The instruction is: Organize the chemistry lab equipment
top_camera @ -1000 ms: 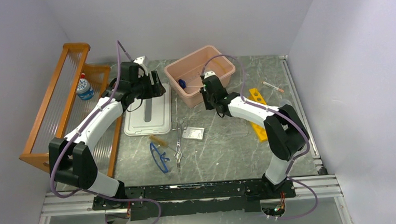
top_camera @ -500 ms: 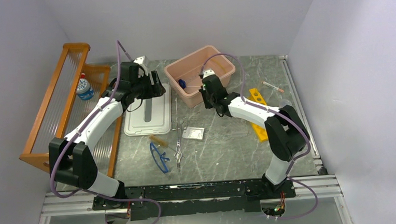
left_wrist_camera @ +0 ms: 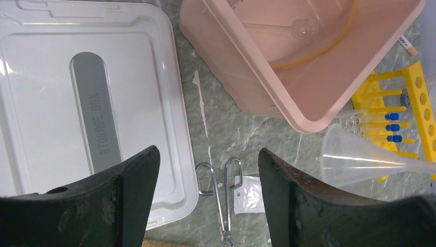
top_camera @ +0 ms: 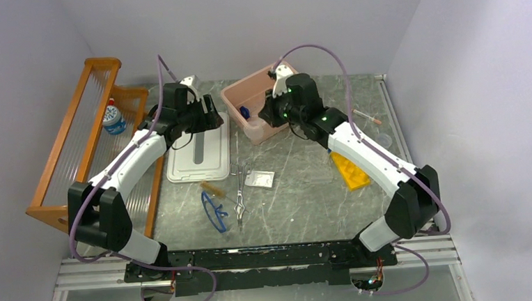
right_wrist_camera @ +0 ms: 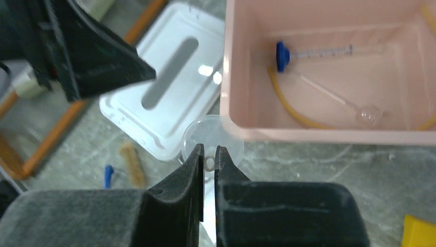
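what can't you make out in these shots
- Top view: much of the pink bin, behind the right arm.
- Left wrist view: tips of the metal instrument, cut off by the bottom edge.
- Right wrist view: stem of the clear funnel, mostly hidden inside the right gripper.
- Top view: bottle label, too small.

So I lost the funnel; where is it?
Right wrist view: the clear funnel is pinched in the right gripper, just outside the pink bin, near the white lid.
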